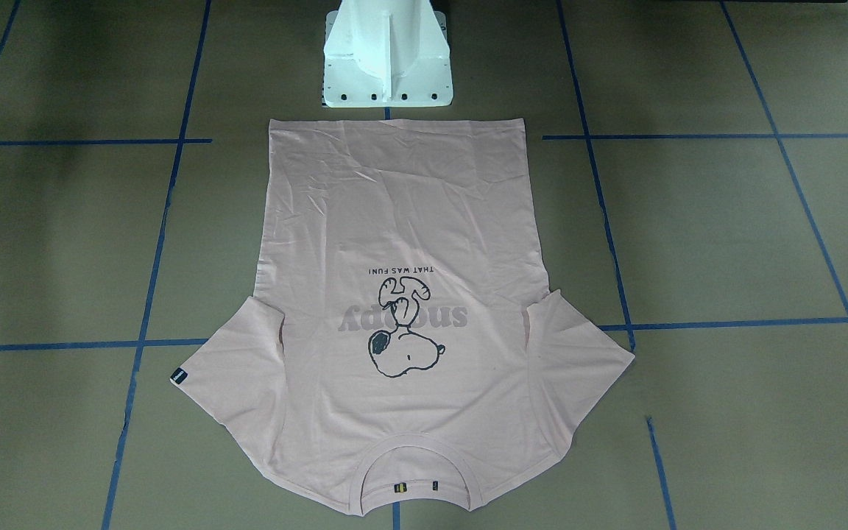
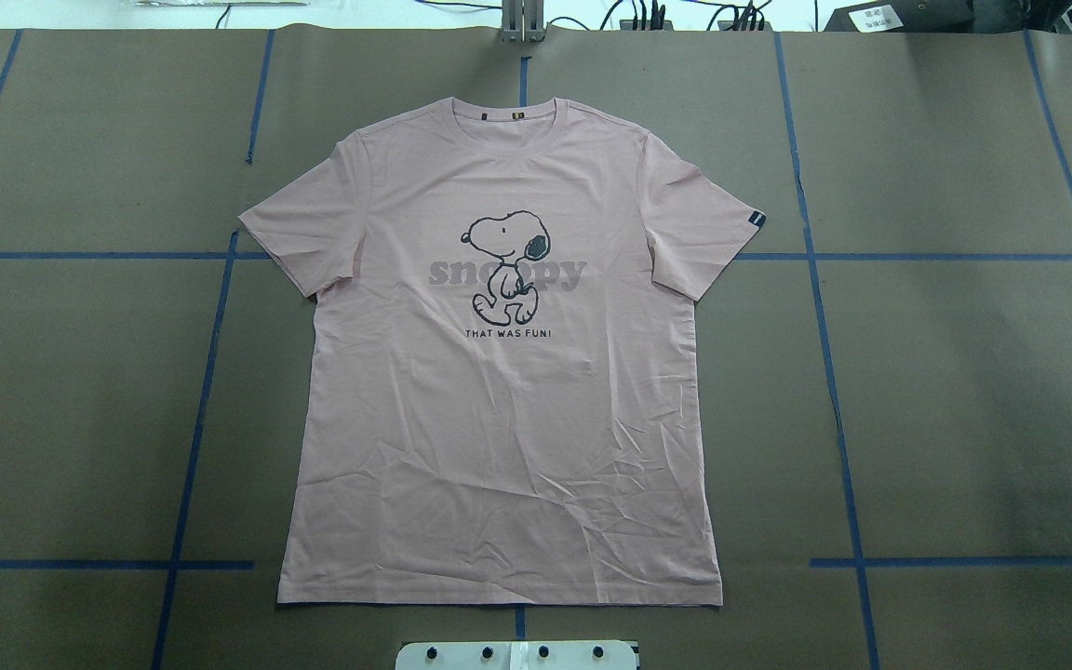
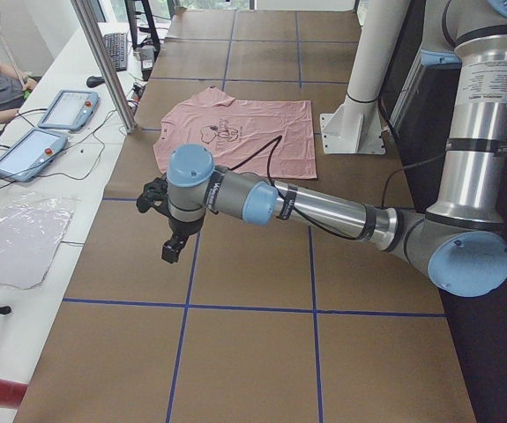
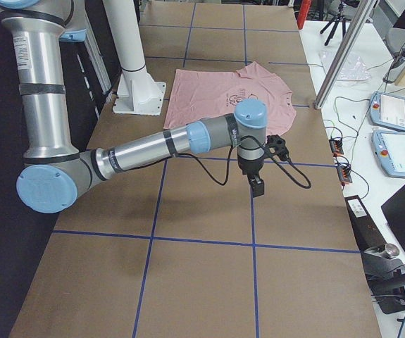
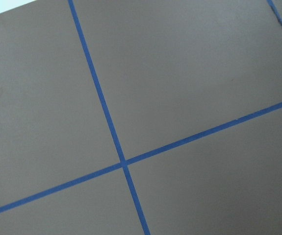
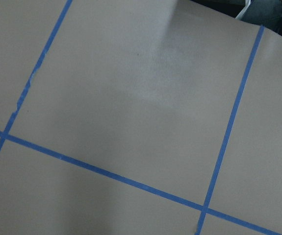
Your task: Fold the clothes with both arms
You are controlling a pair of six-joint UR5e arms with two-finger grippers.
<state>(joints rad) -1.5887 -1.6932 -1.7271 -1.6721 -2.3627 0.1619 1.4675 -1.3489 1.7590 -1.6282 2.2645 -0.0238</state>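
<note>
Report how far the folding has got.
Done: nothing folded; the T-shirt lies flat, print up, sleeves spread. In hand: nothing; the left gripper and right gripper hang over the table, away from the T-shirt. Left: every fold.

Pale pink T-shirt (image 2: 499, 419), black-outlined dog print (image 2: 504, 265), blue-taped brown table (image 2: 964, 391)

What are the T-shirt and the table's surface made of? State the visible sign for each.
T-shirt: soft matte knit, probably cotton; it lies limp with fine creases. Table surface: matte brown sheet, perhaps paper or card; flat and dull.
</note>
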